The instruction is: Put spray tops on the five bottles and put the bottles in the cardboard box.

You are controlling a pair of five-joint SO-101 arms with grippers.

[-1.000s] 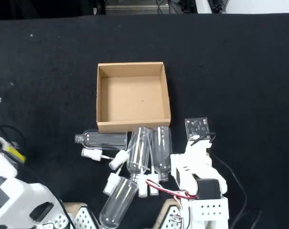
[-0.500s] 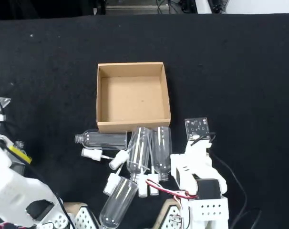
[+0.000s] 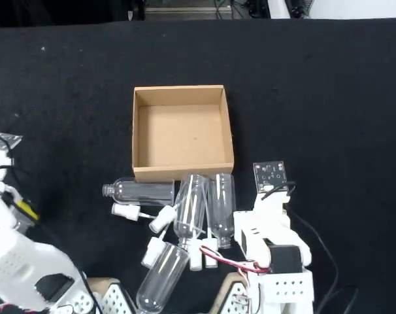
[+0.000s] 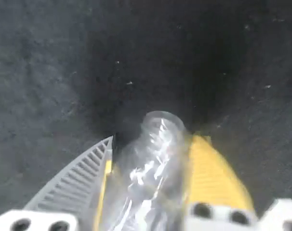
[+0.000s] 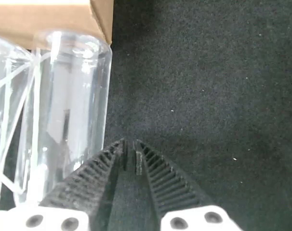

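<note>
A bottle (image 4: 155, 166) sits between the left gripper's (image 4: 154, 142) fingers, its end poking past their tips. Just beside one finger of the right gripper (image 5: 130, 143) lies a second bottle (image 5: 69, 106), with the box (image 5: 49, 19) corner at its far end, beyond the fingertips. More bottles (image 3: 190, 206) and spray tops (image 3: 162, 219) lie on the table (image 3: 329, 98) farther out on that side, before the box's near wall.

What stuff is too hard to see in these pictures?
Left wrist view: the bottle in the left gripper is blurred, one end cut off by the edge.
High view: spray tops partly hidden by the bottles.
Right wrist view: cardboard box cut off by the edge.
</note>
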